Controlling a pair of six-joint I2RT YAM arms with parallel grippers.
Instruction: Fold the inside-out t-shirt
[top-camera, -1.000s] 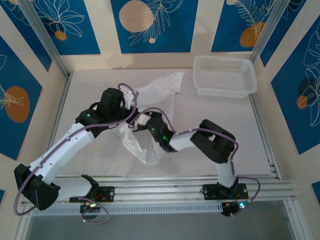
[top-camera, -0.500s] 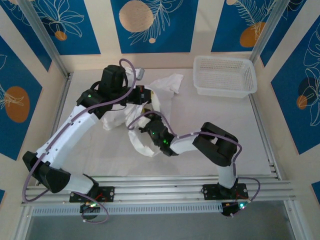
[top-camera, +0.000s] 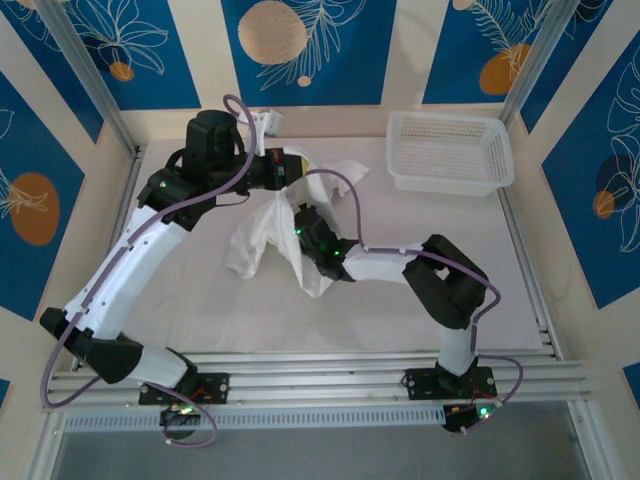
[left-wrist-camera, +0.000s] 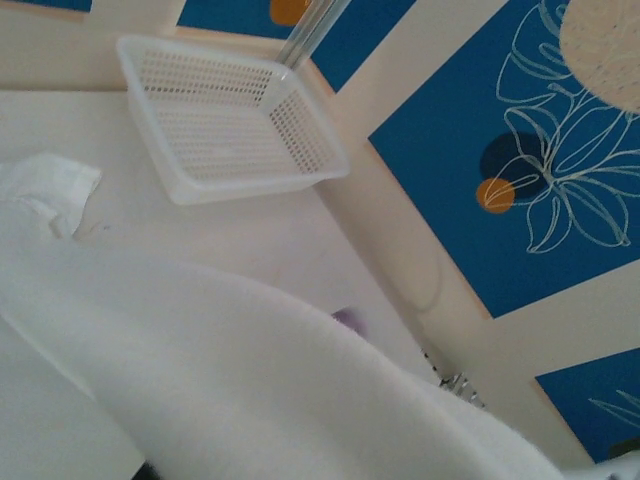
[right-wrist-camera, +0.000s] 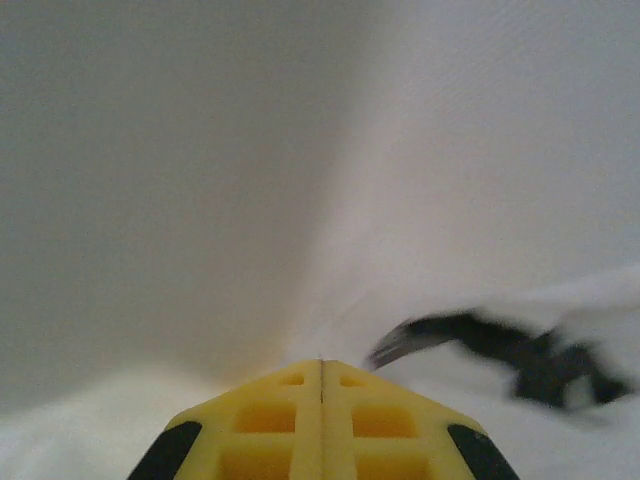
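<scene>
The t-shirt (top-camera: 262, 238) is to the left of the basket (top-camera: 450, 150), pulled up in a bunch. The left gripper (top-camera: 287, 168) grips its top; the right gripper (right-wrist-camera: 320, 368), fingers pressed together, pinches a fold of it.

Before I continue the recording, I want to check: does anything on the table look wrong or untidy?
The t-shirt is not flat: it hangs bunched and twisted between the left gripper and the right gripper, with one end lying toward the basket. The basket stands upright; nothing is spilled.
</scene>
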